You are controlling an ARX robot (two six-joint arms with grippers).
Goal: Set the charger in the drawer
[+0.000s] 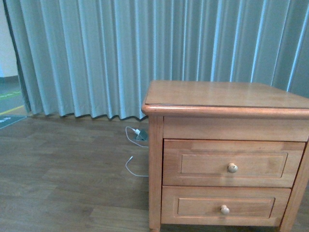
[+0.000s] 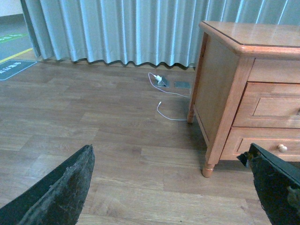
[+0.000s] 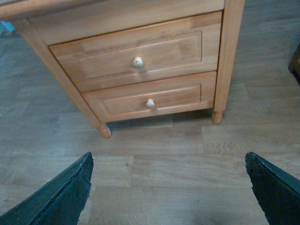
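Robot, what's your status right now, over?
Left tool, right tool open, empty. Top drawer shut. Charger in sight. White plug, cable on floor, aside.

You face a honey-coloured wooden nightstand (image 1: 227,150) standing on the brown plank floor (image 1: 63,183), to your right of centre. In its front sit two drawers, both closed: the upper drawer with a round pale knob (image 1: 232,163) lies directly above the shorter lower drawer with its own round knob (image 1: 225,206). Behind the nightstand, a pale pleated curtain (image 1: 120,53) hangs across the whole back and reaches the floor. To the left of the nightstand, on the floor between its left side and the curtain's hem, lies a white-cabled charger with a grey block (image 1: 139,135); its cable trails forward toward you, just beside the nightstand's back left leg.
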